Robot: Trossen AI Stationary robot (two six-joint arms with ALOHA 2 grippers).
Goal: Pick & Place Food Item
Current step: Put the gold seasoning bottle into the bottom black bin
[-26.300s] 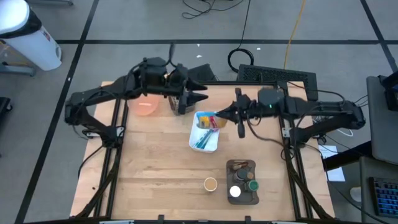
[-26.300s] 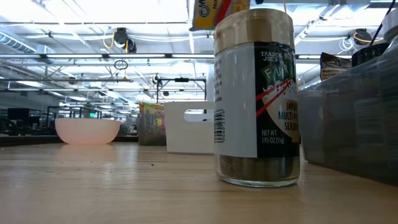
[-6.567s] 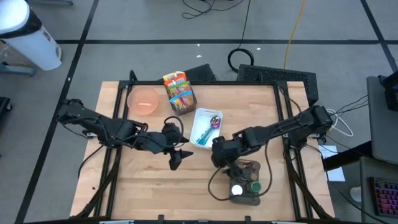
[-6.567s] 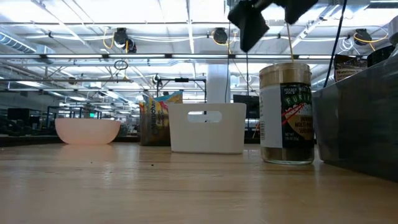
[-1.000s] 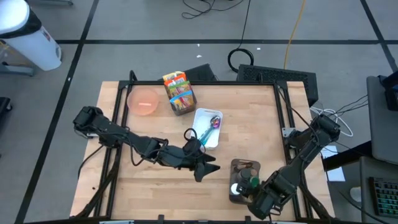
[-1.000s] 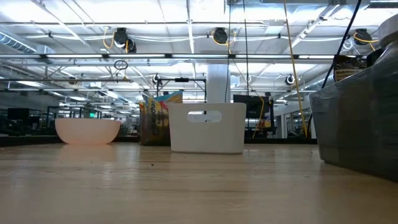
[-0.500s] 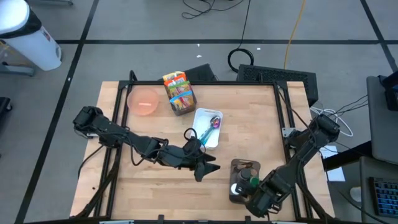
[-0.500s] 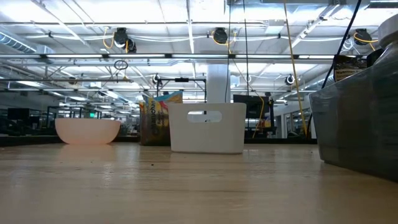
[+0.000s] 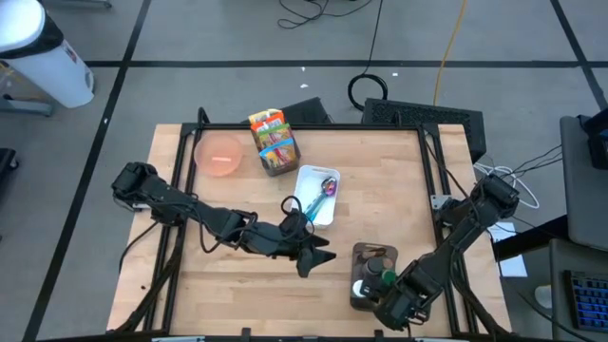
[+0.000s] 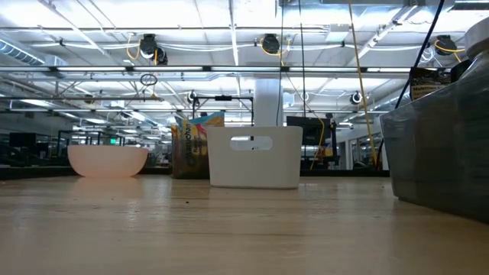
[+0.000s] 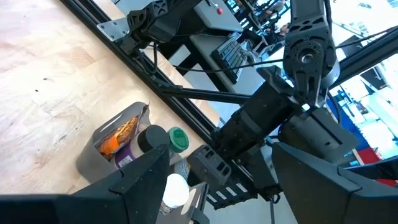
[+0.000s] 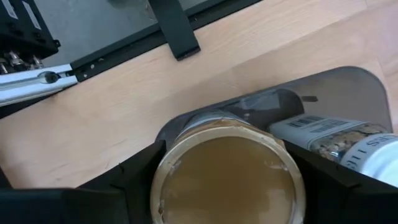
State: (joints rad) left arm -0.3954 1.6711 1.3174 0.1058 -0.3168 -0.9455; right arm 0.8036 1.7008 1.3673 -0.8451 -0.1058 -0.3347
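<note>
Even, bright indoor light, sharp from above and soft up close

Rows of ceiling lights (image 10: 229,15) glare white in the low view, above the white bin (image 10: 254,156), and the wooden table (image 9: 237,285) below lies evenly lit with only faint shadows. Close to the right wrist camera the gold jar lid (image 12: 227,180) looks slightly soft, perhaps out of focus, and the low view's nearest table planks blur.

The left arm reaches high across the counter (image 9: 237,294), its left hand (image 9: 318,258) with fingers spread. The right arm folds down toward the near edge; the right hand (image 9: 380,299) seems clamped around a tan-lidded jar (image 12: 227,177).
</note>
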